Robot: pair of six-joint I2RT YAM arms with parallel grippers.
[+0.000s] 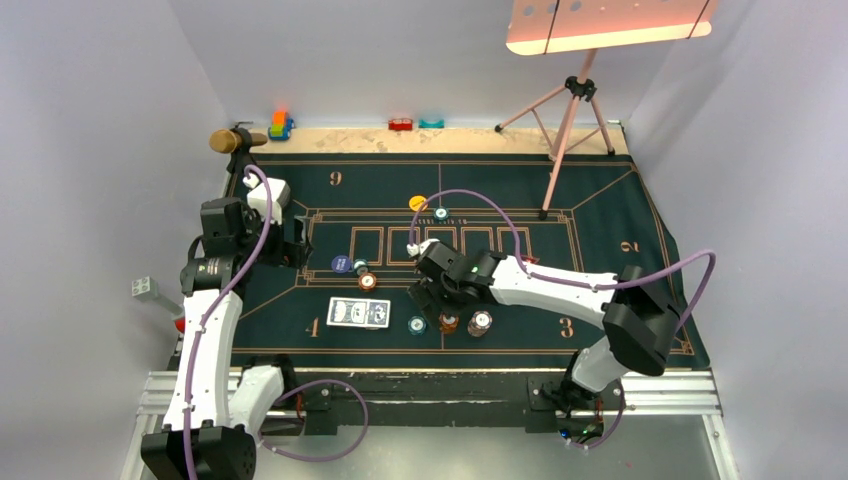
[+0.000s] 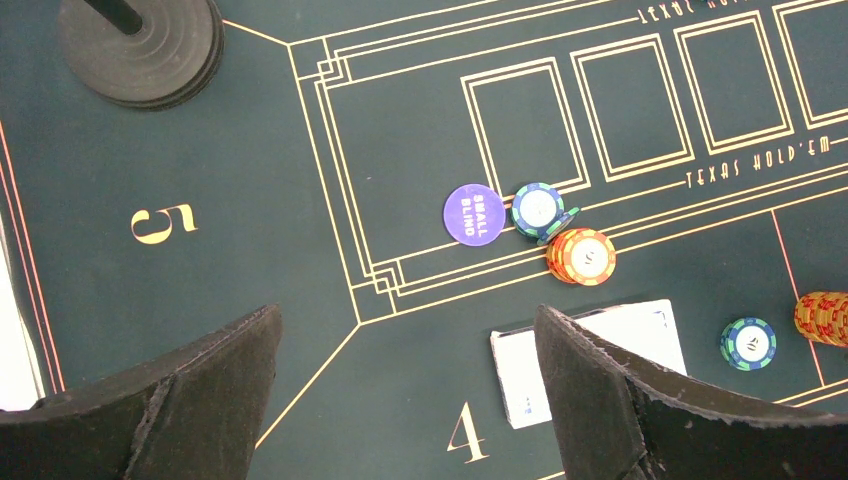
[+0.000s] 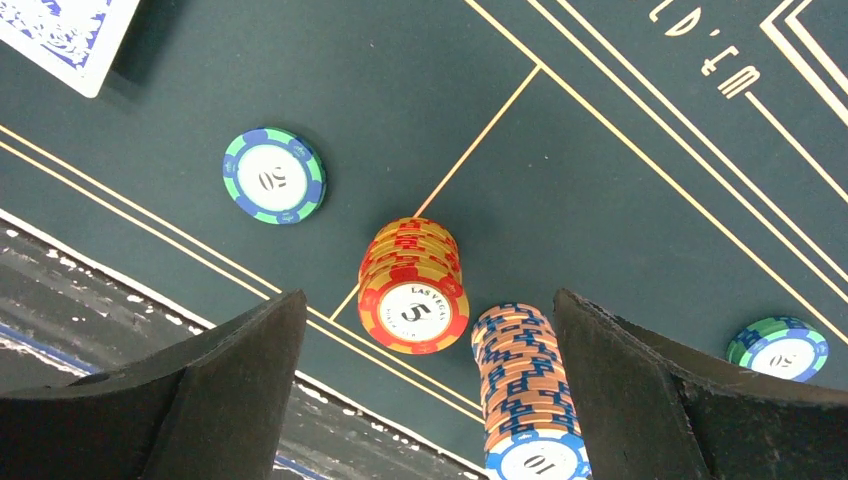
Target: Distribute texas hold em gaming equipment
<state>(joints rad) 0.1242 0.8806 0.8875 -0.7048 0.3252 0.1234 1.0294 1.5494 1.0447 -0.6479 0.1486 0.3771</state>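
While viewed from above, the right gripper hangs over the orange stack and pink stack at the mat's near edge; the left gripper is well apart.
Left wrist: fingers apart, empty; cards to their right.
Right wrist: fingers spread, empty; both stacks upright between them.
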